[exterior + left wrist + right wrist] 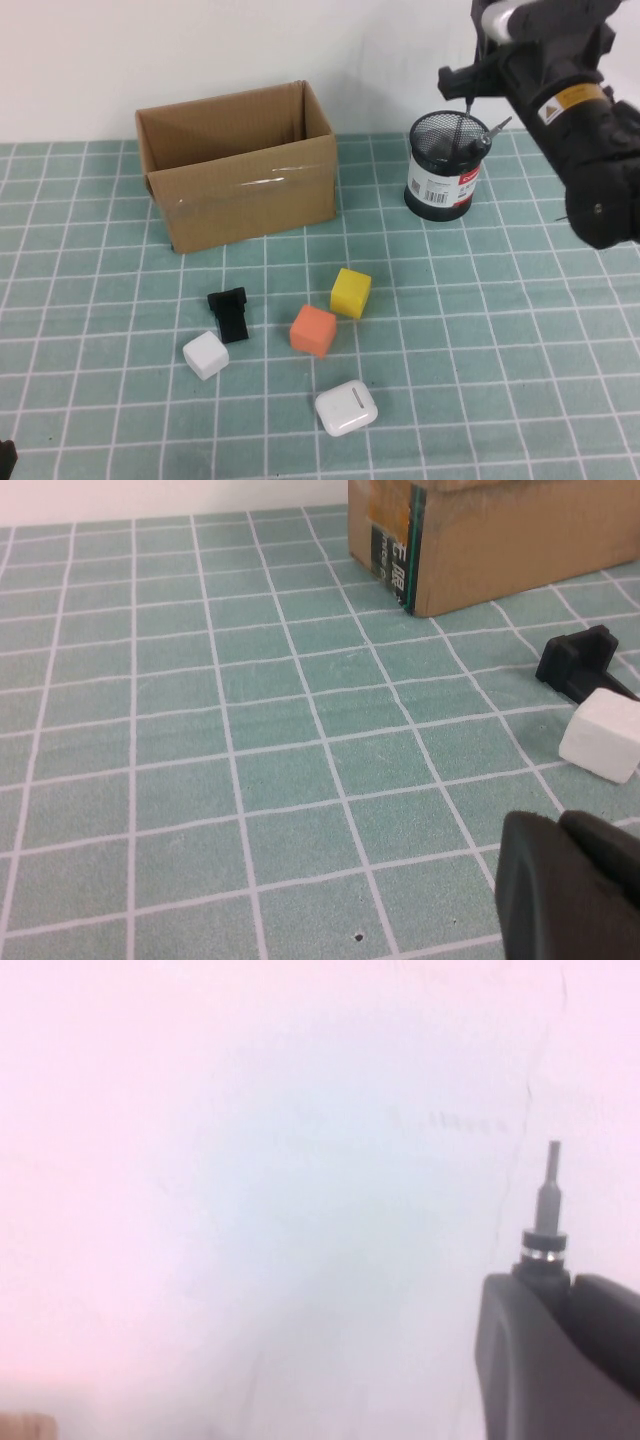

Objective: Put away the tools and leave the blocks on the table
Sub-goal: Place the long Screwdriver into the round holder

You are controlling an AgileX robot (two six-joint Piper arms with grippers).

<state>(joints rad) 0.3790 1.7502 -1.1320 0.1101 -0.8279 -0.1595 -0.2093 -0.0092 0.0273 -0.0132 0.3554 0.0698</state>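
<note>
Lowering the right pincer (468, 88), clamped on the thin black pointed tool (545, 1215), straight into the black mesh cup (445, 165) beneath avoids snagging; the left pincer (570, 890) rests closed, empty.

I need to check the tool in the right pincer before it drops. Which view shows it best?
The right wrist view: the screwdriver stands out between the right pincer's shut fingers. The high view shows only a thin shaft hanging above the mesh cup. The left wrist view misses it; the left pincer is shut, low over the table.
</note>
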